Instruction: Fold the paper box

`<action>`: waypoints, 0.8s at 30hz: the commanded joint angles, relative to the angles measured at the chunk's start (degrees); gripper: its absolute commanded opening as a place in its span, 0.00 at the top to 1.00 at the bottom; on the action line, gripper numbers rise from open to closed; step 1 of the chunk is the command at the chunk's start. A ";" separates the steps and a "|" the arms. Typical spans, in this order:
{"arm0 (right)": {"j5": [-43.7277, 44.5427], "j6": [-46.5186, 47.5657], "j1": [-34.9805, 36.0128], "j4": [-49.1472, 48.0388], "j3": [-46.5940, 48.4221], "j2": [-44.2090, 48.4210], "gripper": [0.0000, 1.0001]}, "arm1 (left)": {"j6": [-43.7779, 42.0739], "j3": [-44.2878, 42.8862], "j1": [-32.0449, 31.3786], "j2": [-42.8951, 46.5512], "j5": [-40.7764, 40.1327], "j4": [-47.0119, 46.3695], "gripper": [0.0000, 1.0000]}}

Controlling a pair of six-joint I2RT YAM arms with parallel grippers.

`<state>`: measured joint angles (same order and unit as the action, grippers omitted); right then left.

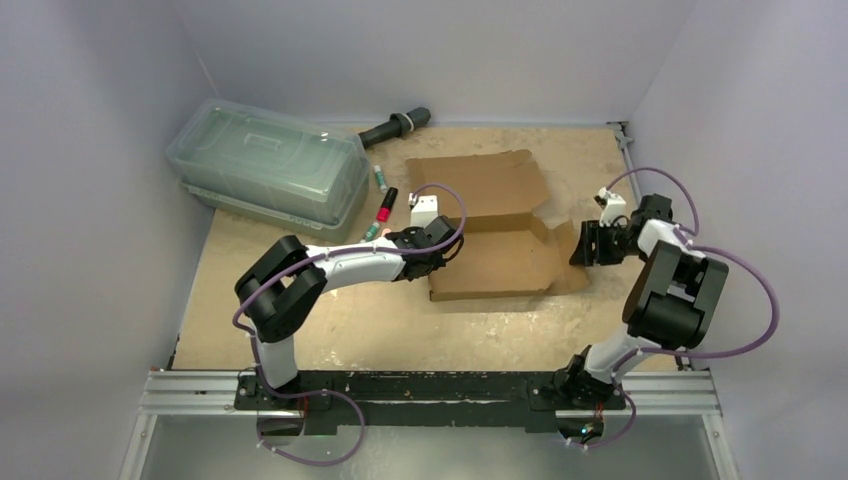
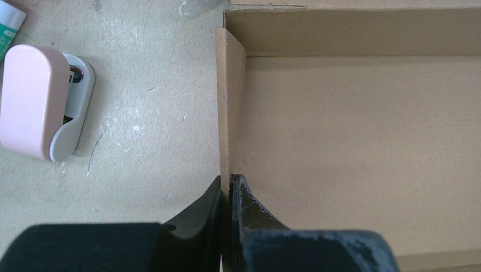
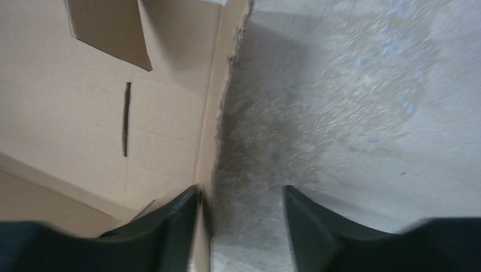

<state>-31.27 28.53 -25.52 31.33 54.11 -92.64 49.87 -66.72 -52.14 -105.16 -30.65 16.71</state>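
While the left gripper (image 2: 229, 182) pinches the raised left wall (image 2: 230, 107), the paper box (image 1: 497, 262) sits mid-table (image 1: 330, 330), half-formed I'd say: lid flat toward the far edge, right gripper (image 3: 242, 199) spread beside the unfinished right flap (image 3: 170, 119).

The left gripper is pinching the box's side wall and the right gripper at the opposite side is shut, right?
No, the right gripper is open, jaws apart beside the paper box's edge, as the right wrist view shows. The left gripper does pinch the side wall.
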 commanded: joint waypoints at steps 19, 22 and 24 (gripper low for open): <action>12.14 -4.67 19.43 -6.21 4.19 12.22 1.00 | 0.90 -3.35 0.39 -1.34 0.23 -2.03 1.00; 13.07 -4.63 22.19 -5.91 3.81 12.35 1.00 | 1.01 -3.52 0.39 -1.61 0.40 -2.33 1.00; 13.16 -4.78 23.57 -5.68 3.56 12.39 1.00 | 1.00 -3.46 0.42 -1.64 0.50 -2.38 1.00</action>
<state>-19.90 24.67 -4.86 27.42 56.58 -81.43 50.33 -67.94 -51.70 -106.19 -30.55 16.01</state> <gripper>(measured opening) 0.008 0.031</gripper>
